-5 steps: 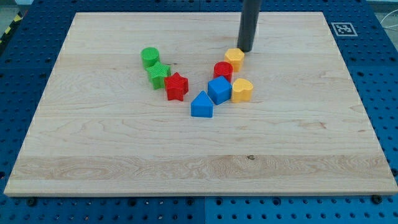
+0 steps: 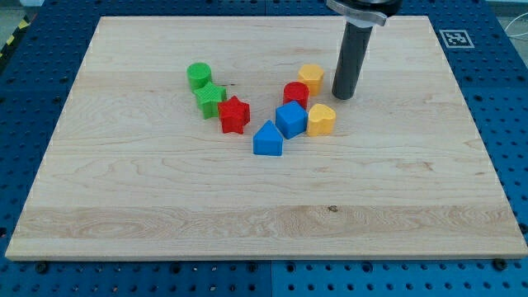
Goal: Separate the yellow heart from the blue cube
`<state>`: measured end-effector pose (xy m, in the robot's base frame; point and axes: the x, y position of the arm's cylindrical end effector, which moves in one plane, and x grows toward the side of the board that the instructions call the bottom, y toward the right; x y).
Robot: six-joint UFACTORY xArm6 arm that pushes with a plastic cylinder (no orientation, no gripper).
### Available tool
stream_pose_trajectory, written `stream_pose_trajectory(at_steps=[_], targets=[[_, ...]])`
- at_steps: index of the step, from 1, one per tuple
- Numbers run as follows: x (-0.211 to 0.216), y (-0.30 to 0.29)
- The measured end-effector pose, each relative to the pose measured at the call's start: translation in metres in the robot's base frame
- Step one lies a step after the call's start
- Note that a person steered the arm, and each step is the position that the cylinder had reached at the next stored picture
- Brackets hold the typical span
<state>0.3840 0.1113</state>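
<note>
The yellow heart point(image 2: 321, 120) lies on the wooden board, touching the right side of the blue cube point(image 2: 290, 119). My tip point(image 2: 343, 96) rests on the board just above and to the right of the yellow heart, a small gap away. It stands to the right of a second yellow block point(image 2: 311, 77), a hexagon shape, without touching it.
A red cylinder point(image 2: 296, 93) sits just above the blue cube. A blue house-shaped block point(image 2: 267, 139) lies below-left of the cube. A red star point(image 2: 234, 115), a green star-like block point(image 2: 211, 99) and a green cylinder point(image 2: 199, 76) stand further left. The board's edge point(image 2: 264, 256) runs along the bottom.
My tip has moved right and down, from beside the upper yellow block's top right to a spot above-right of the yellow heart. The blocks have not moved.
</note>
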Motion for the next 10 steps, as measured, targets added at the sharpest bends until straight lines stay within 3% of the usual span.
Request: stream_pose_trajectory(at_steps=[7,8,10], targets=[[0.066,-0.006],[0.065,-0.004],[0.018,-0.002]])
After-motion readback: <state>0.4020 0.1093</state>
